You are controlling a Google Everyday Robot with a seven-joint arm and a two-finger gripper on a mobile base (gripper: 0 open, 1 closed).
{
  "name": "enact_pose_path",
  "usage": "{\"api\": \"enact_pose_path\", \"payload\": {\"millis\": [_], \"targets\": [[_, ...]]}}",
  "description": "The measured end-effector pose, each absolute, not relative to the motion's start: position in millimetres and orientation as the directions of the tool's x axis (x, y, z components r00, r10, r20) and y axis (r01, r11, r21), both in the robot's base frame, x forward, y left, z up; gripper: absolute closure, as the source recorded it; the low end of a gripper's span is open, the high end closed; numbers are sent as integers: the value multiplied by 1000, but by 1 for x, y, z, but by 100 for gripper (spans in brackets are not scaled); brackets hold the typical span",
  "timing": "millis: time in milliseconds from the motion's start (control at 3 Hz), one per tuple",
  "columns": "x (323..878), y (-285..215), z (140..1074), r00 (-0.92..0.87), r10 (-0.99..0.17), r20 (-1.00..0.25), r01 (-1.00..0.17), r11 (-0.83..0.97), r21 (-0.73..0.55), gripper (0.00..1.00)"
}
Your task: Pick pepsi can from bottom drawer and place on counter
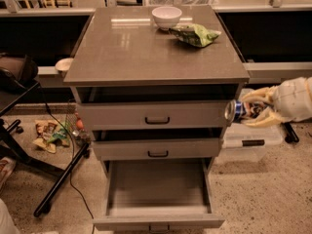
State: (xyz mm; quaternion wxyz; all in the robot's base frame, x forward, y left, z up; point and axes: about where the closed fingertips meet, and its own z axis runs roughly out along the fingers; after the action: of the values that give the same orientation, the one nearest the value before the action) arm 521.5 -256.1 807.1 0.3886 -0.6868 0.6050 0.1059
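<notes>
My gripper (254, 111) reaches in from the right edge and is shut on the pepsi can (237, 110). The can lies sideways with its silver end pointing left. It hangs in the air just off the cabinet's right side, level with the top drawer and below the counter (141, 52). The bottom drawer (157, 186) is pulled open toward me and its grey floor is bare.
A white bowl (166, 17) and a green snack bag (194, 34) sit at the back of the counter. Two upper drawers are slightly open. A clear plastic bin (249, 141) stands on the floor right of the cabinet. A black stand and snack wrappers lie on the left.
</notes>
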Motion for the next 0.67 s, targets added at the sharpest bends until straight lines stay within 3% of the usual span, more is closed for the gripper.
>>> {"api": "enact_pose_path", "payload": {"millis": [333,667], "targets": [[523,-249,877,331,-763,-555,-870,-19,-493,100],[524,-249,884,337,-764,-550,-864,-18,-503,100]]}}
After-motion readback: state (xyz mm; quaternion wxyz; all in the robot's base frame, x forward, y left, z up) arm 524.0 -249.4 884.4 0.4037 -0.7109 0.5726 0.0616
